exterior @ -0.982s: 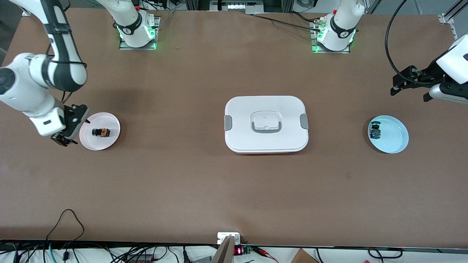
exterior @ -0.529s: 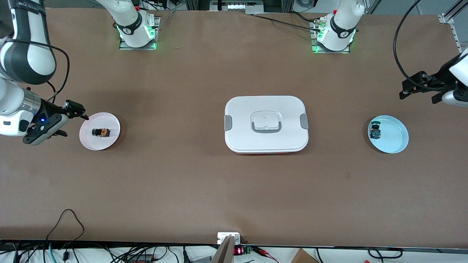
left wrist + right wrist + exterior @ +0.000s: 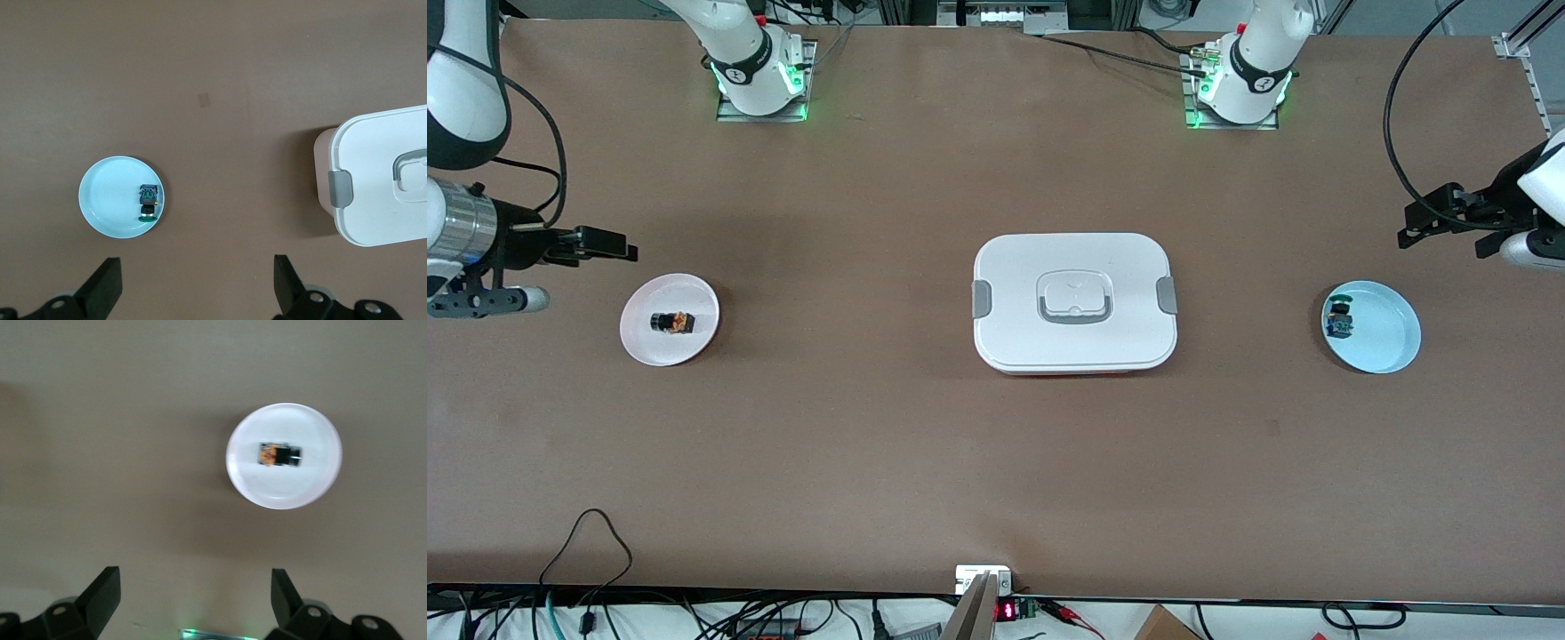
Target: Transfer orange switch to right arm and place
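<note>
The orange switch (image 3: 673, 322) lies on its side on a small white plate (image 3: 687, 351) toward the right arm's end of the table. In the right wrist view the orange switch (image 3: 279, 455) and its plate (image 3: 287, 492) sit a little way off from the fingers. My right gripper (image 3: 618, 247) hangs open and empty over bare table just off the plate's rim. The right gripper (image 3: 193, 580) shows wide-spread jaws. My left gripper (image 3: 1440, 233) is open over bare table beside a light blue plate (image 3: 1392, 338). The left gripper (image 3: 197, 267) holds nothing.
A black switch with a blue body and green cap (image 3: 1340, 320) lies on the blue plate (image 3: 107, 207). A white lidded box (image 3: 1074, 302) with grey latches stands mid-table; one end of the box (image 3: 380, 180) shows in the left wrist view.
My right arm has lifted and turned, carrying its gripper from the plate's side to just off its rim. My left gripper drifted slightly toward its end of the table. Both stayed open.
</note>
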